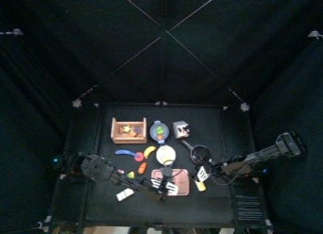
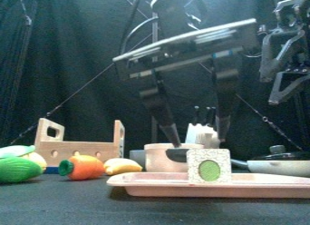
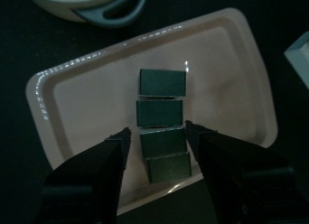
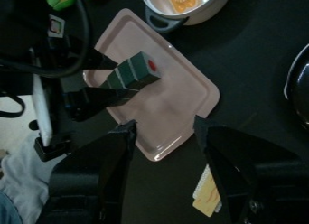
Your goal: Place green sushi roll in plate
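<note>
Sushi roll [image 3: 163, 122], dark green and oblong, lies on the pink plate [image 3: 85, 101], about at its middle. From the front, its end [image 2: 208, 166] shows a pale square face with a green round centre, standing on the plate [image 2: 145, 184]. The left gripper [image 3: 163, 155] hangs right over the roll with its jaws spread to either side of it; whether the pads touch the roll cannot be told, though a gap shows only on the left side in the left wrist view. The right wrist view shows the same roll [image 4: 130, 72] on the plate [image 4: 182, 101] with the left arm's jaws around it.

The right gripper [image 4: 163, 128] is held off the plate's edge, jaws apart and holding nothing.

Behind the plate stands a round white bowl [image 4: 183, 4] with something yellow inside. A wooden box [image 2: 80, 145] stands further left; what it holds cannot be seen from the front. Orange, yellow and light green toy foods [image 2: 82, 166] lie before the box on the black table [image 2: 72, 206].
</note>
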